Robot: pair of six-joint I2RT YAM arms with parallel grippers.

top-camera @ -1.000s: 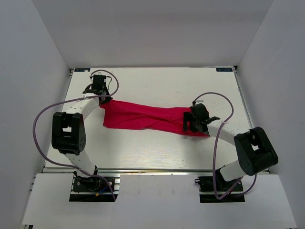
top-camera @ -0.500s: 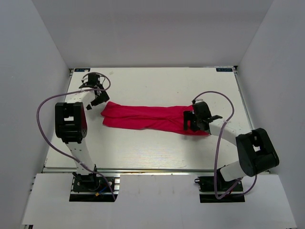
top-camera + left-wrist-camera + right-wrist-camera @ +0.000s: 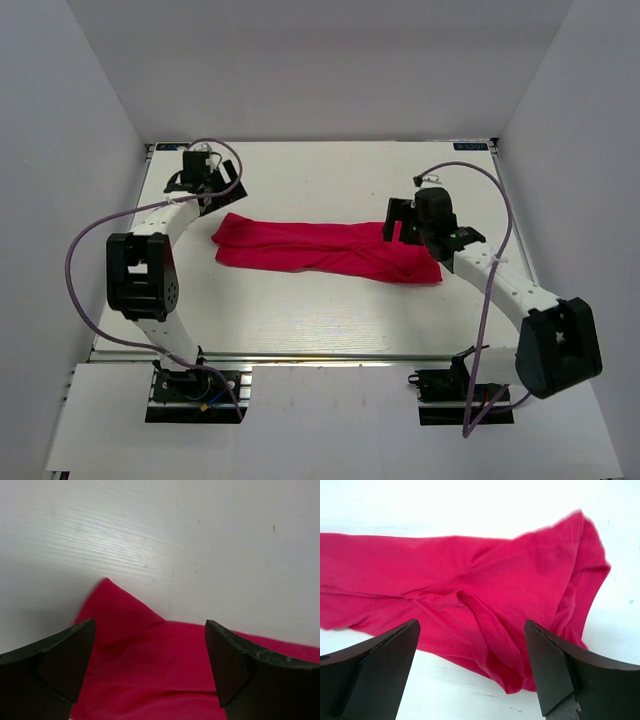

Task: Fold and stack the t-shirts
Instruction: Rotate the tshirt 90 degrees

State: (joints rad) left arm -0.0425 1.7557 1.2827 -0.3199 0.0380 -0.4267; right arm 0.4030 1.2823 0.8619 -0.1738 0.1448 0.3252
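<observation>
One white table (image 3: 320,310) takes most of the top view, and walls of pale grey stand on three sides of it. Two arms are fixed at its near edge: the left arm (image 3: 145,275) reaches along the left side toward the far corner, and the right arm (image 3: 500,280) bends inward from the right side. Each arm carries one purple cable, so there are two cables, the left one (image 3: 78,265) and the right one (image 3: 492,205), and both hang in a wide loop.

There is one t-shirt (image 3: 320,248), of bright crimson-pink. It lies flat on the middle of the table as a long narrow band from left to right, and its right end sits a little nearer to the arm bases.

There are two grippers. The left gripper (image 3: 149,625) is over the left end of the t-shirt with its two fingers spread wide and nothing between them; a pointed corner of cloth shows under the gap. The right gripper (image 3: 471,625) is over the right end, also with two fingers spread wide and holding nothing. Under it the cloth is bunched, with several folds and one raised seam.
</observation>
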